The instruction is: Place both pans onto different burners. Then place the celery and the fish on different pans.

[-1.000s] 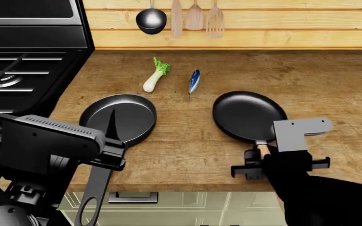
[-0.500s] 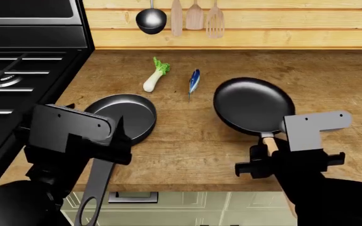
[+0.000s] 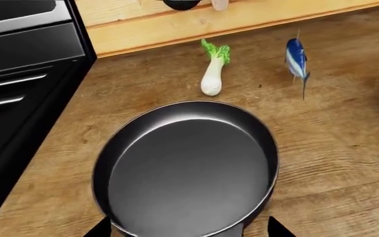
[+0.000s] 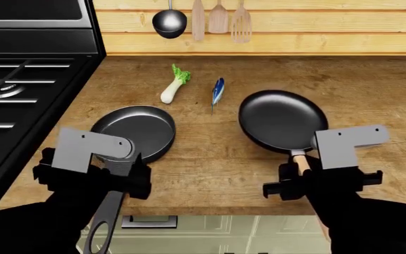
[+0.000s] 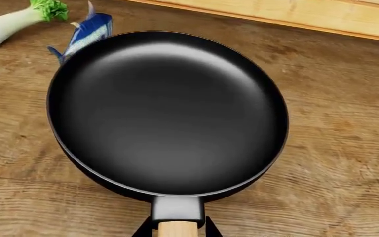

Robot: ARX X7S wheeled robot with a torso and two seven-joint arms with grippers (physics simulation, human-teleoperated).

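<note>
Black arms (image 4: pixel 344 217), grey angular brackets (image 4: pixel 348 143) (matte)

Two pans (image 4: pixel 136 132) (image 4: pixel 282 120) side by side on counter (image 4: pixel 372 90); celery (image 4: pixel 175 83), fish (image 4: pixel 218 91) behind; stove (image 4: pixel 19 90) left.

A worn wooden countertop (image 4: pixel 372 95) fills the scene; behind it runs a pale plank wall (image 4: pixel 330 26) hung with a black ladle (image 4: pixel 169 21) and wooden utensils (image 4: pixel 219 20); a black stove (image 4: pixel 27 58) adjoins; pale cabinet fronts (image 4: pixel 210 233) below
</note>
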